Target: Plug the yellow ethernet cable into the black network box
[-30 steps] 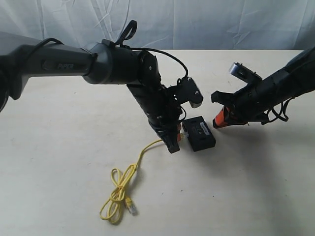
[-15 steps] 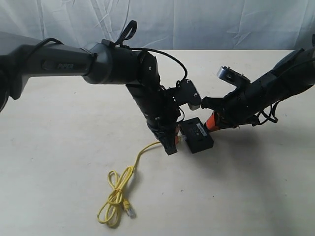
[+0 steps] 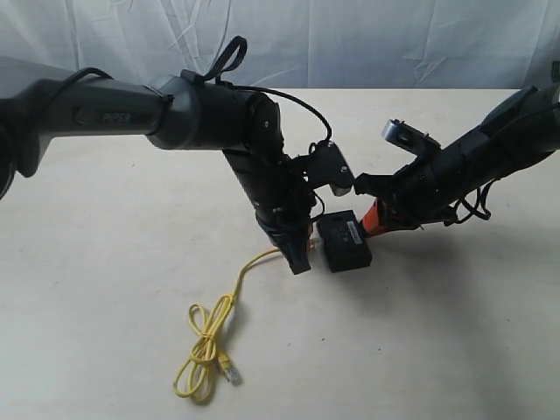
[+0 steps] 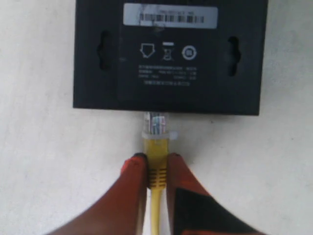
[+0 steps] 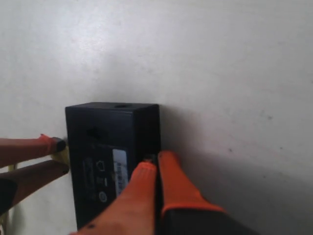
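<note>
Meeting over the pale table (image 3: 455, 350), two arms close on the black network box (image 3: 344, 242).
The left arm (image 3: 210, 114) reaches down near the table's middle, and the right arm (image 3: 490, 149) slants in from the right. The black network box lies flat between them, its pale label strip (image 4: 170, 15) facing up. The left claw (image 4: 155, 164) is clamped on the boot of the yellow ethernet cable (image 3: 210, 337), whose loose loops trail across the table toward its near edge. The right claw (image 5: 155, 164) has its orange fingers together, tips against the box's opposite side. The clear plug (image 4: 155, 122) touches the box's side wall, most of it showing outside.
</note>
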Motion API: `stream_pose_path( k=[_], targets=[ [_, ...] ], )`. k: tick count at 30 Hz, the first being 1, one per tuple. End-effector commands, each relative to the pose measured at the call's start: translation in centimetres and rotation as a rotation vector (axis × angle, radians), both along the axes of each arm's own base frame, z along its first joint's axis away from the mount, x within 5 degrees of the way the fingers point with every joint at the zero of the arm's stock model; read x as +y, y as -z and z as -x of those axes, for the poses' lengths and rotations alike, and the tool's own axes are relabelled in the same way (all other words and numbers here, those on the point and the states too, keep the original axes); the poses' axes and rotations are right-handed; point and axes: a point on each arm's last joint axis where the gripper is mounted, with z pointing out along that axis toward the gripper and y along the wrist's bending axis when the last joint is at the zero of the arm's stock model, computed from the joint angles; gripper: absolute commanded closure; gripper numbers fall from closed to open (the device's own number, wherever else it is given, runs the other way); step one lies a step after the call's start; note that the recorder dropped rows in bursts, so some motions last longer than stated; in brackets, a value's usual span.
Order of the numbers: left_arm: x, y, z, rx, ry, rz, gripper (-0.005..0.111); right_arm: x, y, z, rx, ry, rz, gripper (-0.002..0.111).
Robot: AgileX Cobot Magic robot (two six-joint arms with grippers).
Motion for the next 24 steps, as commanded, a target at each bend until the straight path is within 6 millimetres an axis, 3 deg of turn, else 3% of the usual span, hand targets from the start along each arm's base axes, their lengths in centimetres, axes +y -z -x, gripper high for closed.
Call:
stream_pose_path(
  k=[1,24],
  targets=[
    [-0.36,-0.49,-0.01,0.003,-0.009,0.04,0.107,0.12,-0.06,0.0,0.0,-0.005,-0.009,0.109],
    [-0.94,-1.21,-0.15,0.014,-0.015,0.088,0.107,0.14,-0.07,0.03,0.002,-0.008,-0.011,0.109]
  ],
)
